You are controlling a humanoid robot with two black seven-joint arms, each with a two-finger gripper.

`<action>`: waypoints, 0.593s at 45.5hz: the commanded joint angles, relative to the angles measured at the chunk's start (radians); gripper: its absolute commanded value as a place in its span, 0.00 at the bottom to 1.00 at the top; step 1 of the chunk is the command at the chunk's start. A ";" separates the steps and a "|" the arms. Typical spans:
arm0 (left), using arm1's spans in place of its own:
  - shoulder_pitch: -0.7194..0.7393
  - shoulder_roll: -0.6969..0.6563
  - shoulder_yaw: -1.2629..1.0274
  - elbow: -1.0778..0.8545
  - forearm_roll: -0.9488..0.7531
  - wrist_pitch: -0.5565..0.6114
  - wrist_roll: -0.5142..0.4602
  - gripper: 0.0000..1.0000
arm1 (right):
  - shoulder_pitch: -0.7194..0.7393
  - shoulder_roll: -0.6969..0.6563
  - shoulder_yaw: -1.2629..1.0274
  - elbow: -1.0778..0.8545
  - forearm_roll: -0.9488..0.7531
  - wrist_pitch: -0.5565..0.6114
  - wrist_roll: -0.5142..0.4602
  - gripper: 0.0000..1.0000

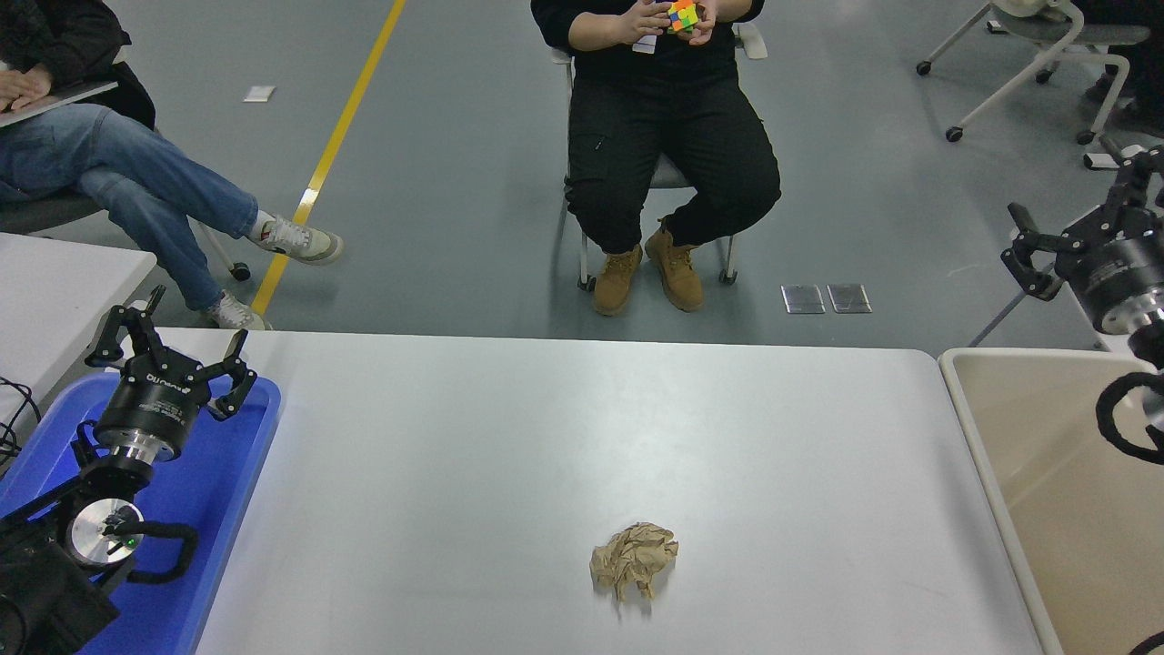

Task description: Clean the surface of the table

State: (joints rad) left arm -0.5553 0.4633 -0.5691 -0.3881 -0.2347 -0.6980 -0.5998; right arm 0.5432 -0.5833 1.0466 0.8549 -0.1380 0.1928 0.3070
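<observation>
The white table surface (509,437) fills the lower middle of the head view. A crumpled ball of brown paper (634,561) lies on it near the front edge, a little right of centre. My right gripper (1082,214) hangs open at the right edge, high above the beige bin and far from the paper. My left gripper (173,350) is parked open over the blue tray at the lower left.
A blue plastic tray (241,455) sits on the table's left end. A beige rectangular bin (1046,473) stands against the table's right end. Two people sit beyond the far edge, one holding a coloured cube (680,13). Another white table (55,282) is at the left.
</observation>
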 commanded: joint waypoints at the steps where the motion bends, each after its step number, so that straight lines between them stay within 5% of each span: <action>1: 0.000 0.000 0.000 0.000 0.000 0.000 0.000 1.00 | -0.081 0.030 0.004 0.001 -0.022 0.030 0.037 0.99; 27: 0.000 0.000 0.000 0.000 0.000 0.000 0.000 1.00 | -0.131 0.030 -0.011 -0.005 -0.022 0.043 0.040 0.99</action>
State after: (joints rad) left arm -0.5553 0.4633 -0.5691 -0.3881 -0.2347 -0.6980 -0.5998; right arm 0.4245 -0.5514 1.0445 0.8506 -0.1582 0.2331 0.3435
